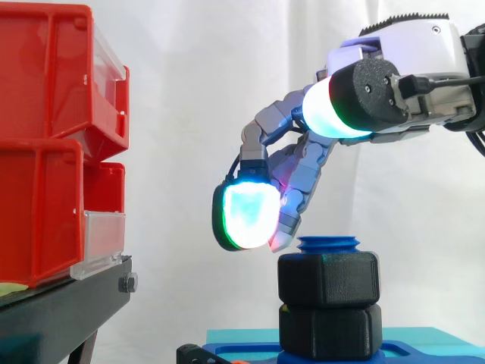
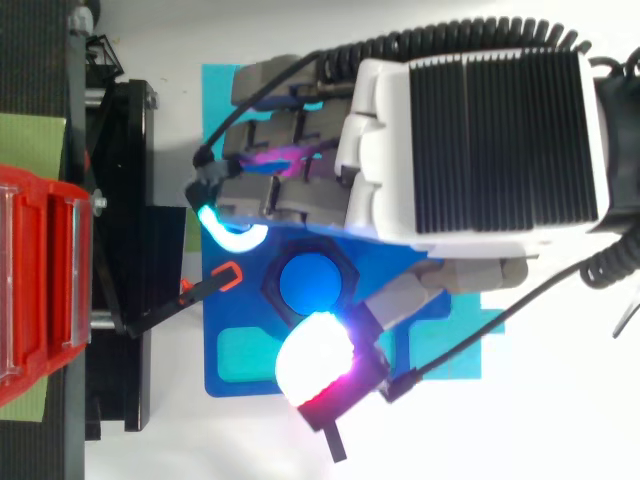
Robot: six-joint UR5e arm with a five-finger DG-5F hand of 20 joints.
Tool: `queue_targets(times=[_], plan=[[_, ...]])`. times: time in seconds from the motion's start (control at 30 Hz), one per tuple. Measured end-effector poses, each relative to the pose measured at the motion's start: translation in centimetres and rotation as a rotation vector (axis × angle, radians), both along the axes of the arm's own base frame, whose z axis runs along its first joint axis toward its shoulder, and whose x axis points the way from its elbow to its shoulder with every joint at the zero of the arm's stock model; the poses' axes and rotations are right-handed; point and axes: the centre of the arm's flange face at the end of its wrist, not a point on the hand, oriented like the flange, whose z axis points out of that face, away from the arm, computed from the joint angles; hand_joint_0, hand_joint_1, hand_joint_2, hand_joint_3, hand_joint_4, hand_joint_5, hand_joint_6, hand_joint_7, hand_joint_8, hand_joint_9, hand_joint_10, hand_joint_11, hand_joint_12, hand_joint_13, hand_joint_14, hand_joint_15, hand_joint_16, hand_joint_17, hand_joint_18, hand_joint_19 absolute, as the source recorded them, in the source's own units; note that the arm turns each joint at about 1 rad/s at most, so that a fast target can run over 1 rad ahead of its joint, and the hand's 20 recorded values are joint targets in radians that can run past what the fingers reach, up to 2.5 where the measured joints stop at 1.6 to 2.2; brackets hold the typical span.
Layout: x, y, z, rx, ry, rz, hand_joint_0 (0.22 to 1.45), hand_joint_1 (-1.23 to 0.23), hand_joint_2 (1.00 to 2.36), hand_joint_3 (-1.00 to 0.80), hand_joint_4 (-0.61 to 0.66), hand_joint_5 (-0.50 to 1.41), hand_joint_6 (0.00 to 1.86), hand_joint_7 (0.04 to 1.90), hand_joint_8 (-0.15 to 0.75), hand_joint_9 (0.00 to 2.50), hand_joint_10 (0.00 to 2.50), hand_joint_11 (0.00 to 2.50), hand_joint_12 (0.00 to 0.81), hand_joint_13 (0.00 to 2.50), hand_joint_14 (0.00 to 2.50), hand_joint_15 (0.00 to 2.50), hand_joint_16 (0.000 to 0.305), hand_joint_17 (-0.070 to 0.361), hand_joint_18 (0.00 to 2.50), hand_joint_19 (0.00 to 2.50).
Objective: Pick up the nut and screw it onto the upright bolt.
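The nut (image 1: 327,278) sits threaded on the upright bolt (image 1: 327,244), whose blue tip protrudes above it. The hand (image 1: 303,163) hovers over it with its fingers spread apart, gripping nothing. Its pads (image 2: 318,365) flank the nut on opposite sides, probably placed to turn it.

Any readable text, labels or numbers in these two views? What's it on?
None to read.
Red bins: no label or print shows.
Upper nut, lower nut, bolt: plain, no markings.
Blue base: no markings.
Hand: no legible print.
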Motion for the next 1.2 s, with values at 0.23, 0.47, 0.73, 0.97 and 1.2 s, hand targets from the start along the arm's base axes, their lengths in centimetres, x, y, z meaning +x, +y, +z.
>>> queue_targets(times=[0.23,0.47,0.73,0.97,1.2], plan=[[-0.3,1.4,-0.2,0.017,0.035,0.008,0.51,-0.10,1.00,-0.50,0.21,-0.03,0.51,1.12,0.261,0.91,0.00,0.00,0.266,0.67,0.00,0.00,0.029,0.066,0.41,0.08],[-0.4,1.8,-0.4,0.020,0.048,0.015,0.51,-0.10,1.00,-0.50,0.25,-0.05,0.50,0.98,0.261,0.91,0.00,0.00,0.265,0.68,0.00,0.00,0.029,0.066,0.42,0.08],[-0.3,1.7,-0.4,0.023,0.045,0.017,0.51,-0.10,1.00,-0.50,0.26,-0.05,0.50,0.93,0.260,0.91,0.00,0.00,0.266,0.68,0.00,0.00,0.029,0.066,0.42,0.09],[-0.3,1.2,-0.4,0.026,0.036,0.013,0.51,-0.10,1.00,-0.50,0.24,-0.06,0.50,0.86,0.251,0.91,0.00,0.00,0.266,0.68,0.00,0.00,0.030,0.067,0.42,0.09],[-0.2,1.1,-1.1,0.028,0.019,0.011,0.50,-0.10,1.00,-0.50,0.19,-0.11,0.50,0.72,0.242,0.89,0.00,0.00,0.268,0.69,0.00,0.00,0.031,0.069,0.43,0.08]])
